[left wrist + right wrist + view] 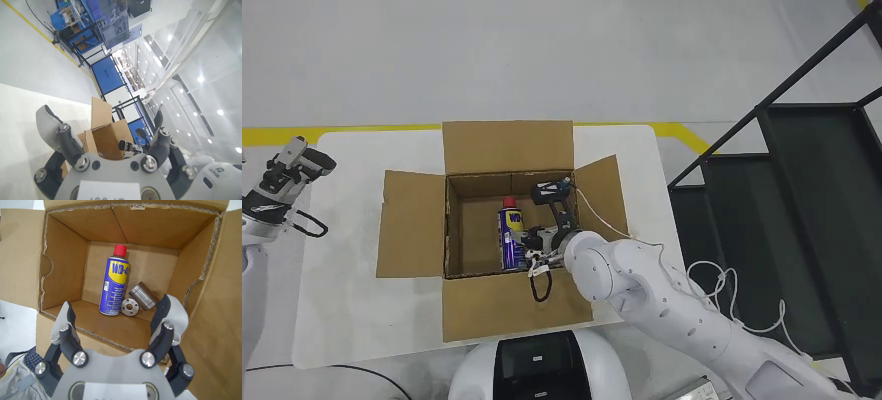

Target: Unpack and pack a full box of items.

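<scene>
Plainly, the box (pixel 62 262) holds a blue-and-yellow-labelled spray can (pixel 115 283).

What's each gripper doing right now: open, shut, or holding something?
Left gripper: open, holding nothing.
Right gripper: open, holding nothing, over the cardboard box.

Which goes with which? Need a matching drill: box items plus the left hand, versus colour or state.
Things:
1. spray can
2. flange disc
3. metal cylinder
4. left hand

Colour or state:
A. silver barrel with grooves
B. open, holding nothing
C. blue and yellow, red cap
D. flat and round, ring of holes

Pairs: 1-C, 2-D, 3-A, 4-B
</scene>
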`<state>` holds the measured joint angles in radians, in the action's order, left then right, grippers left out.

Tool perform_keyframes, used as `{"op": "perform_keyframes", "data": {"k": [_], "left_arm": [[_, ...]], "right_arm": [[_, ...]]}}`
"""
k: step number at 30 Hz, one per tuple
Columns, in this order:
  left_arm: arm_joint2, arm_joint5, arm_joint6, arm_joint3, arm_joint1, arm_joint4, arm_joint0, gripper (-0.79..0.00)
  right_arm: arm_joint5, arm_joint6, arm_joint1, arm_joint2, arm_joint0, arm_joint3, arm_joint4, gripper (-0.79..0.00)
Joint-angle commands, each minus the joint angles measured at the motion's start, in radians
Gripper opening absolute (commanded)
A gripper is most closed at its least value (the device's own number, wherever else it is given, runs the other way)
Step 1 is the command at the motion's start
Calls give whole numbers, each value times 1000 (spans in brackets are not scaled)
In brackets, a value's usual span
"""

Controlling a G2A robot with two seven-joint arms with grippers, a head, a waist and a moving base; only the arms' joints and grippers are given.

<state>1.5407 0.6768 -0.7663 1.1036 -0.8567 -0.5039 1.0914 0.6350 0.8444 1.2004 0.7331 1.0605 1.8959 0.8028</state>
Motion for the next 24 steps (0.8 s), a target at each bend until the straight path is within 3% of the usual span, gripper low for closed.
{"op": "perform_keyframes", "data": {"k": [1, 13, 24], "left_arm": [[-1, 2, -33, -4, 0, -5, -1, 0], [-1, 2, -33, -4, 0, -5, -1, 0], [-1, 2, -33, -4, 0, -5, -1, 0]], "right_arm": [[7, 22, 13, -26, -40, -26, 5, 0], [161, 79, 158, -213, -315, -332, -28, 0], [161, 79, 158, -213, -315, -332, -28, 0]]}}
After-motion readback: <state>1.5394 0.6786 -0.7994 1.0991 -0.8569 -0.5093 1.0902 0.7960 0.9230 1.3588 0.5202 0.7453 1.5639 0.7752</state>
